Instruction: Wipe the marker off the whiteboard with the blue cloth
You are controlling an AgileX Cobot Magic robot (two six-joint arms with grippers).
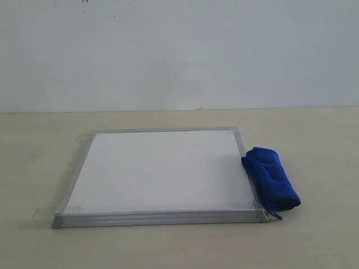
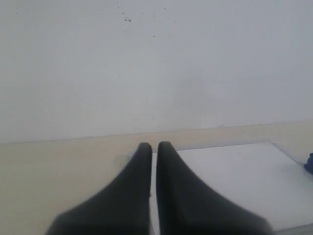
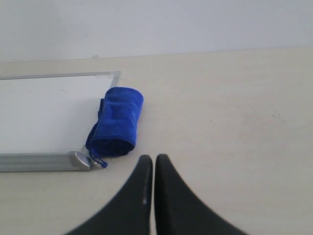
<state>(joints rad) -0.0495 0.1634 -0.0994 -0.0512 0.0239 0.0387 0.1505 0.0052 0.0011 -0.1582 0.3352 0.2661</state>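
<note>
The whiteboard (image 1: 162,171) lies flat on the table, white with a silver frame; no red marker lines show on it in any view. The rolled blue cloth (image 1: 271,179) rests against the board's right edge near the front right corner, its loop tag by the corner piece. Neither gripper shows in the exterior view. In the left wrist view my left gripper (image 2: 154,145) is shut with nothing in it, above the whiteboard (image 2: 234,181) edge. In the right wrist view my right gripper (image 3: 154,158) is shut and empty, a short way from the blue cloth (image 3: 117,122) and the whiteboard (image 3: 49,112).
The beige table (image 1: 314,241) stretches around the board. A plain white wall (image 1: 179,50) stands behind the table's far edge.
</note>
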